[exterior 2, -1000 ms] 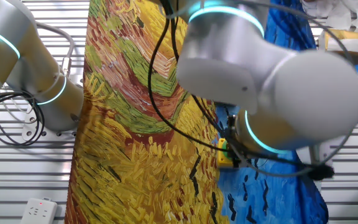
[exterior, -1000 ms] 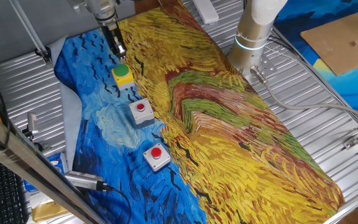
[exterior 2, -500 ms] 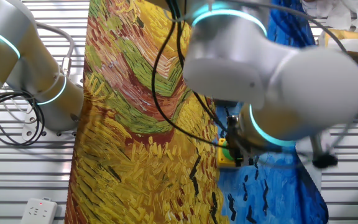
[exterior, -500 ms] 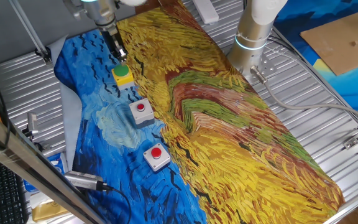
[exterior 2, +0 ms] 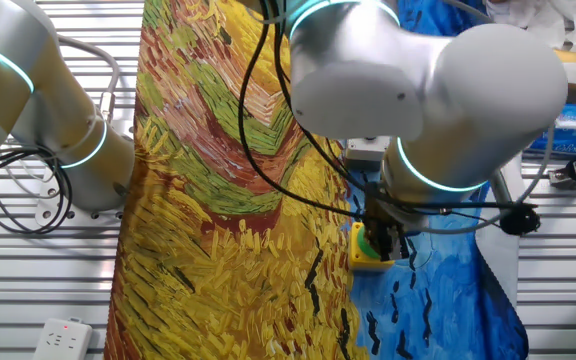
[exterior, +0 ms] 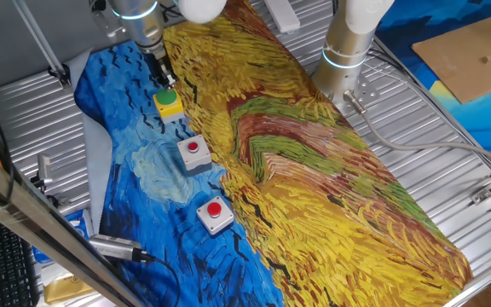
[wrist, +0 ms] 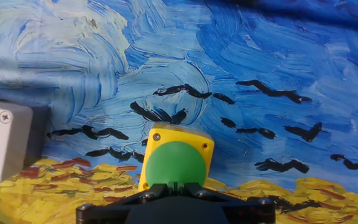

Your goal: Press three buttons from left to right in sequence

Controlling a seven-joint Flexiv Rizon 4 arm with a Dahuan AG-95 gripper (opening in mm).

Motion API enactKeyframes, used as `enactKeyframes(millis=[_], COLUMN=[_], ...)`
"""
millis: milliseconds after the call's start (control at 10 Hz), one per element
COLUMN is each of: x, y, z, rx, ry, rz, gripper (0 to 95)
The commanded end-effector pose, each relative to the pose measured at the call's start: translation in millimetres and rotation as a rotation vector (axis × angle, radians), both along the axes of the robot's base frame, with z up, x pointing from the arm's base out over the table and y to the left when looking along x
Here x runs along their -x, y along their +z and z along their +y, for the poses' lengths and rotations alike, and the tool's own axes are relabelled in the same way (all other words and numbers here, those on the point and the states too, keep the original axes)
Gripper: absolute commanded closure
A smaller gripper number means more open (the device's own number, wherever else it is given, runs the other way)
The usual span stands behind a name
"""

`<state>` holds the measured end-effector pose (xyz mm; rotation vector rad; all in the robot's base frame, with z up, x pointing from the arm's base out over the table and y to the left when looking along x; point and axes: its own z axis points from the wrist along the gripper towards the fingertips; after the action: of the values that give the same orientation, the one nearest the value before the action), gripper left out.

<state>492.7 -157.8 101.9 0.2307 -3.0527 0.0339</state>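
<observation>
Upper left of one fixed view: gripper (exterior: pixel 167 79) poised at green-capped button (exterior: pixel 168 101) on painted cloth (exterior: pixel 331 188); fingers closed. Red-capped buttons (exterior: pixel 194 151) lower, toward bottom centre.

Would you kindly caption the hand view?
Gripper poised over the green-capped yellow button box on painted cloth.

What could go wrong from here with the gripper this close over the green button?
1. In the hand view the green button sits low in frame, right at the gripper; a slightly off-centre descent could hit the yellow base rather than the cap.
2. The boxes rest loose on the painted cloth; an angled push may slide or tip one, shifting the two red buttons' line.
</observation>
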Motion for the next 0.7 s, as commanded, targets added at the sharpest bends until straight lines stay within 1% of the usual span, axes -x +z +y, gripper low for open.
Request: enactKeyframes(millis=[100, 500, 600, 700], x=[-1.0, -6.3, -6.9, -6.6], y=[-2.8, -18.5, -19.1, -16.1], z=[0.8, 2.7, 2.6, 0.4], rx=[-0.088, -0.098, -0.098, -0.098], ry=[-0.036, -0.045, -0.043, -0.037], rz=[-0.005, -0.018, -0.018, -0.02], gripper=[95.0, 95.0, 95.0, 95.0])
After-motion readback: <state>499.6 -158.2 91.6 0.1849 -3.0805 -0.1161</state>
